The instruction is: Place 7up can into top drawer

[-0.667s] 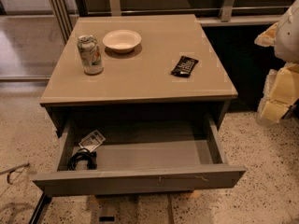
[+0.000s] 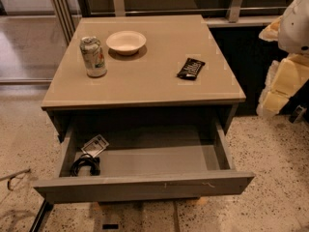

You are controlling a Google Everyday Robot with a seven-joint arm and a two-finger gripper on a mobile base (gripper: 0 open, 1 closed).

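- Risk: tipping 7up can (image 2: 93, 56) on approach. Upright at back-left of cabinet top (image 2: 145, 83), just beside white bowl (image 2: 126, 41); smooth wall, likely to slip in a weak pinch.
- Gripper (image 2: 284, 81) off at right edge, well apart from can; opening: full, holding nothing visible.
- Top drawer (image 2: 145, 187) open; contains black cable (image 2: 86, 166) and small packet (image 2: 95, 145) at left.
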